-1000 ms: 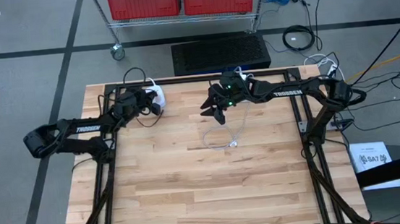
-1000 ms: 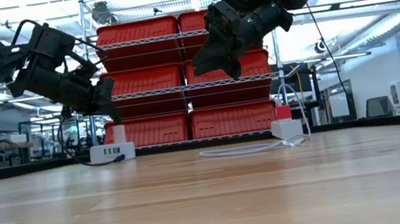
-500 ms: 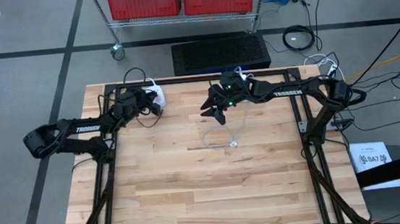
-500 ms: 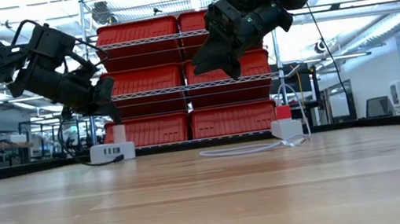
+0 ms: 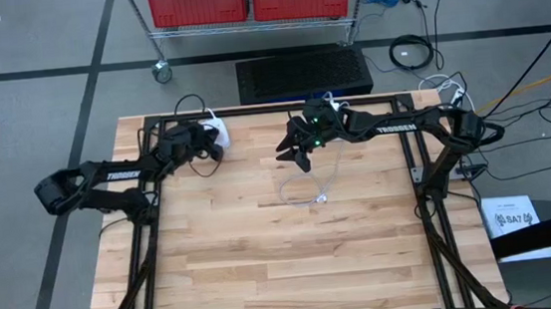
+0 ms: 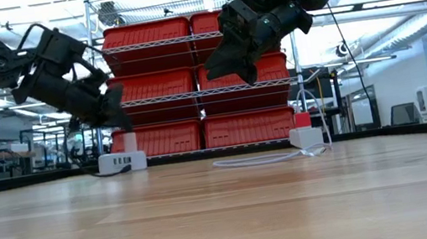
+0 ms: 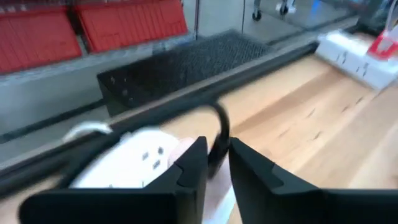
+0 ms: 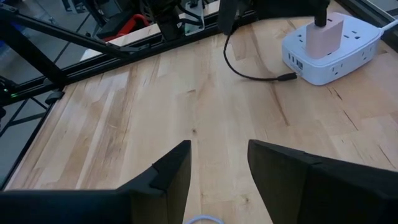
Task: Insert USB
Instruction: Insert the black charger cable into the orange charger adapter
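High view looks straight down, low view level across; both share the table point(image 5: 294, 253).

The word "TROSSEN" stood in white letters on the left arm point(image 5: 109, 175) and again on the right arm point(image 5: 394, 129) in the high view. A white sheet of paper point(image 5: 514, 222) on a dark grey raised surface beside the table bore print that looked like "SA7", though it was too small to be sure. No other writing could be read.
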Action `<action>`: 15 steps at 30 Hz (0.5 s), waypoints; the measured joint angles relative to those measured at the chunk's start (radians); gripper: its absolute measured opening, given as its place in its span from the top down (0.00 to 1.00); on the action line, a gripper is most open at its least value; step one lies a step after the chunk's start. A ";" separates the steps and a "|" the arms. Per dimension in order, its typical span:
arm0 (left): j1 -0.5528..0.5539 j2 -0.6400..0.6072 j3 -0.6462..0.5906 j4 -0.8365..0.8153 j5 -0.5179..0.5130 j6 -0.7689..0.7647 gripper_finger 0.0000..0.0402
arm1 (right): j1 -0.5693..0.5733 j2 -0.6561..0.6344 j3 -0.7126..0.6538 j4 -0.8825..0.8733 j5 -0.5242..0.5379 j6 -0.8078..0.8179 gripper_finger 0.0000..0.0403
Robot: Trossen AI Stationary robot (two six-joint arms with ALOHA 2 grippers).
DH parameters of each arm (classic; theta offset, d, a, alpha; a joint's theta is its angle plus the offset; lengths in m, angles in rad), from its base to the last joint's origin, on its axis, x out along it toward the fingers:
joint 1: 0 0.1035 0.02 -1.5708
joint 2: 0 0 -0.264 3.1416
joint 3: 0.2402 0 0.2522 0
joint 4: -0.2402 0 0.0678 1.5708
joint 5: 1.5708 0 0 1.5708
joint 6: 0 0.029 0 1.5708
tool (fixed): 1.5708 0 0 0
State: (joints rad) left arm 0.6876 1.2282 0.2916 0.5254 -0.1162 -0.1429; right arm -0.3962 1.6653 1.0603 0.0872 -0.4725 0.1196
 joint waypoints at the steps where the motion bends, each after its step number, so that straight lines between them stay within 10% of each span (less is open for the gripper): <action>1: 0.000 0.000 0.000 -0.011 0.000 0.000 0.81 | 0.000 0.000 0.000 0.000 0.000 0.000 0.63; 15: -0.001 -0.007 0.000 -0.016 -0.015 -0.008 0.71 | 0.000 0.000 0.001 0.002 0.000 0.000 0.63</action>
State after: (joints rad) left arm 0.6868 1.2211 0.2916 0.5095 -0.1310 -0.1505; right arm -0.3962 1.6653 1.0611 0.0887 -0.4728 0.1192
